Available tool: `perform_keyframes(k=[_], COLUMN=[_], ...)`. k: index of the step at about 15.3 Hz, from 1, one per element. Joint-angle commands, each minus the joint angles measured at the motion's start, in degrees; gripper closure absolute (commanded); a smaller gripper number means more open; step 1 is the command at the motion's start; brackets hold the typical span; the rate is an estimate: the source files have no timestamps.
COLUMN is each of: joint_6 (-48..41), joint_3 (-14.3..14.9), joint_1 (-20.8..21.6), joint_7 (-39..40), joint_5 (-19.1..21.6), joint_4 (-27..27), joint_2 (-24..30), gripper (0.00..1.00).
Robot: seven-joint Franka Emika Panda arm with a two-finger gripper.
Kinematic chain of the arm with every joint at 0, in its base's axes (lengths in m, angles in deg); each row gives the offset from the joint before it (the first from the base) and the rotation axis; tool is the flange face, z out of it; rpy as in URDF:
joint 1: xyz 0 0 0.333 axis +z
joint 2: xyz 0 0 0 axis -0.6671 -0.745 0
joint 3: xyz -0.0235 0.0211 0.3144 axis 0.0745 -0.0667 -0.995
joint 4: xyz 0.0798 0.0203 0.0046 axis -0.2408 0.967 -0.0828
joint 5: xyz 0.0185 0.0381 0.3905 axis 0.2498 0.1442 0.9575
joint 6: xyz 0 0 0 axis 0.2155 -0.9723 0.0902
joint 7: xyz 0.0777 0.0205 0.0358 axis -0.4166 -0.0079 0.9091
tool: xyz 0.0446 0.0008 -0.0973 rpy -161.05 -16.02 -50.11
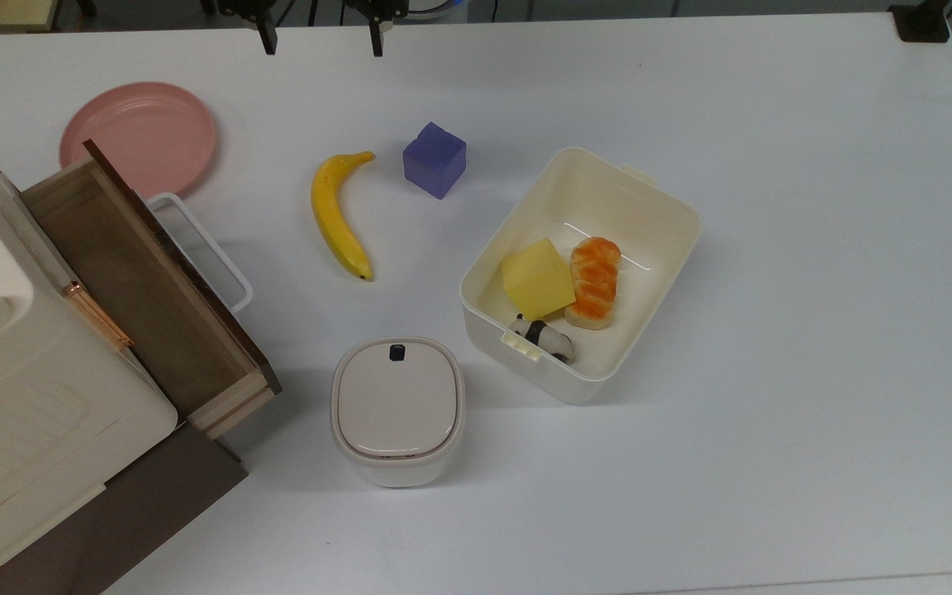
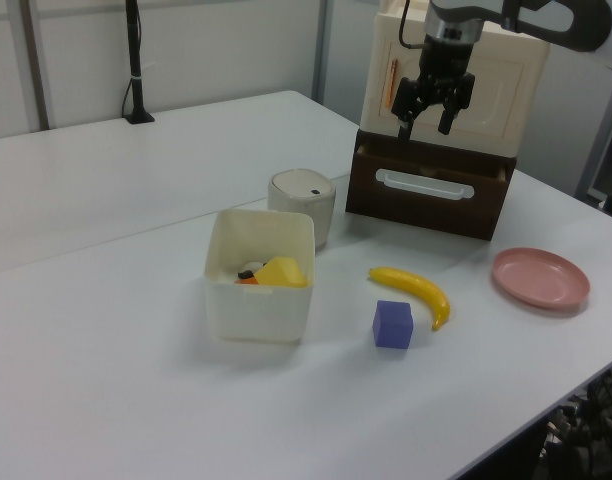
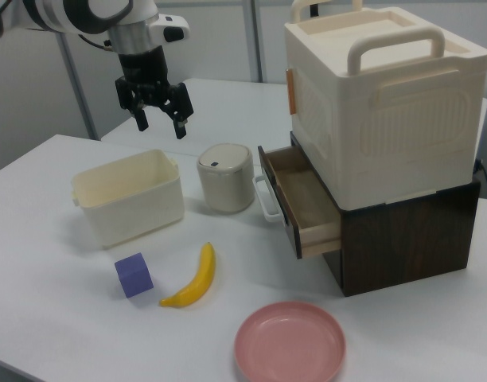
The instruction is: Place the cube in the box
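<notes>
- White tabletop is seen in the top view, with the box resting on it. Inside the box are held a yellow block, an orange striped bread-like piece and a small black-and-white figure. The cube is set outside the box, toward the top view's left, beside a banana. A lidded white bin is kept shut; a wooden drawer is pulled open; a pink plate lies bare.
- From the left view, the gripper is held high above the table, its fingers spread apart with nothing between them.
- From the right view, the cube is seen on the table in front of the box.
</notes>
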Motion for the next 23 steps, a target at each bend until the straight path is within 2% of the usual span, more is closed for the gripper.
perform_keyframes(k=[1, 17, 23], joint_6=[-2.4, -2.5, -0.9], joint_3=[0.7, 0.1, 0.2], joint_1=[-1.5, -1.3, -1.6], joint_7=[6.3, 8.9, 10.5], joint_5=[0.5, 0.5, -0.9], joint_4=[1.3, 2.0, 2.0], joint_2=[-0.3, -1.4, -4.1], gripper=[0.0, 0.0, 0.0])
